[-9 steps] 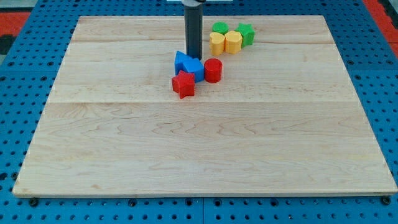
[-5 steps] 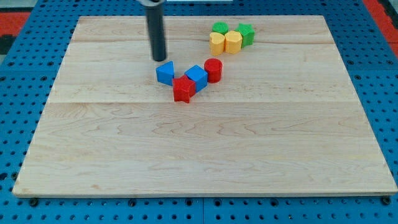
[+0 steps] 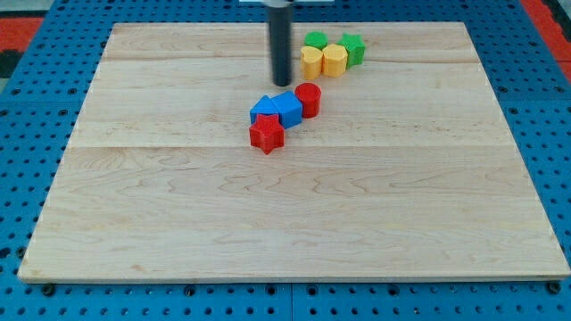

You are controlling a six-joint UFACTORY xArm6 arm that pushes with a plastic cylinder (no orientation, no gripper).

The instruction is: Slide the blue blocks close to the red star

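The red star lies a little above the board's middle. Two blue blocks touch it from above: a blue block on the left and a blue cube on the right, side by side. A red cylinder touches the blue cube's right side. My tip stands just above the two blue blocks, a short gap away, touching nothing.
Near the view's top, right of my rod, is a cluster: two yellow blocks, a green block and a green star. The wooden board sits on a blue pegboard.
The left blue block has slid right and now touches the blue cube and the red star. My tip has moved right, from above-left of the blocks to just above them.
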